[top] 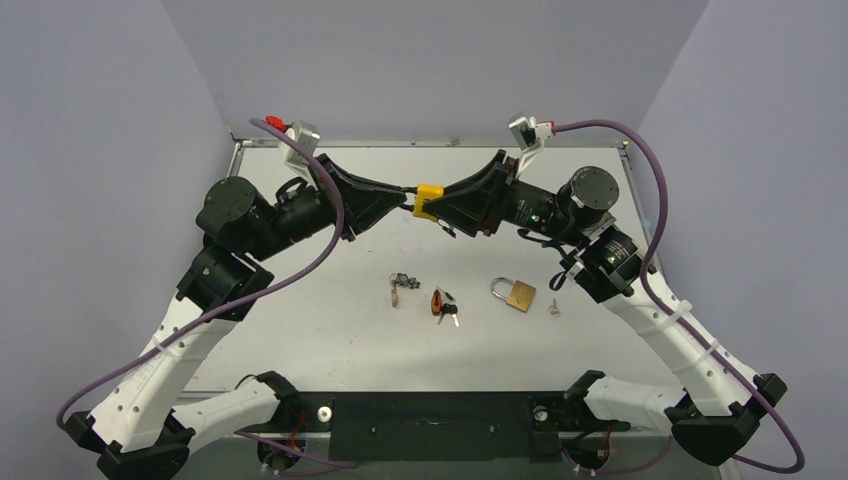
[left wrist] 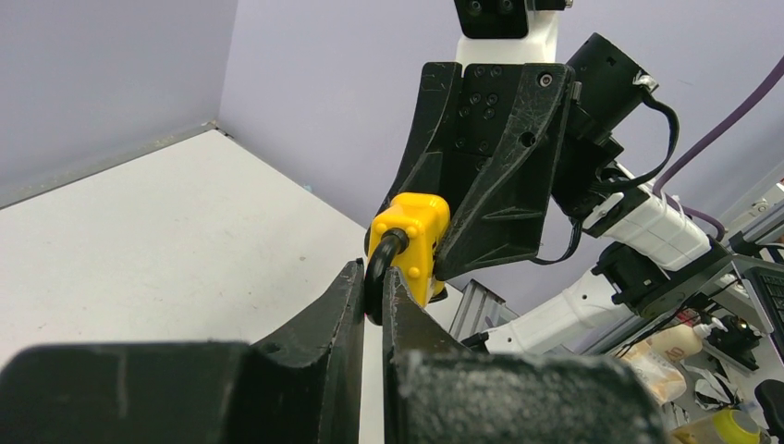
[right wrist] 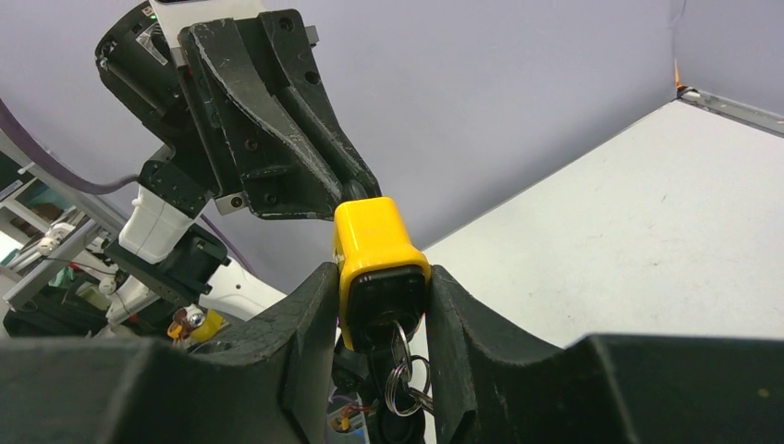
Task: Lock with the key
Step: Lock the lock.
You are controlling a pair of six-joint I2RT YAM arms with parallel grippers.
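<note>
Item: yellow padlock [top: 428, 193], aloft over desk [top: 330, 335], long axis running arm to arm. My right pincer [right wrist: 381, 287] clamps its body, key [right wrist: 399, 344] dangling beneath; my left pincer [left wrist: 373, 282] is closed on the shackle [left wrist: 379, 259].

quick headcount: two padlocks i can be sure of, a yellow padlock [top: 428, 192] up in the air and a brass padlock [top: 517, 293] on the table [top: 300, 340]. loose key stuff on the table comes to three bits: one bunch of keys [top: 444, 304] with orange and black heads, one small single key [top: 553, 307], and one little grey metal clump [top: 400, 288] that's too small to call lock or keys. one more key ring [right wrist: 399, 375] hangs under the yellow padlock. two grippers, left gripper [top: 408, 197] and right gripper [top: 438, 208], plus two purple cables [top: 340, 215]. one table.
</note>
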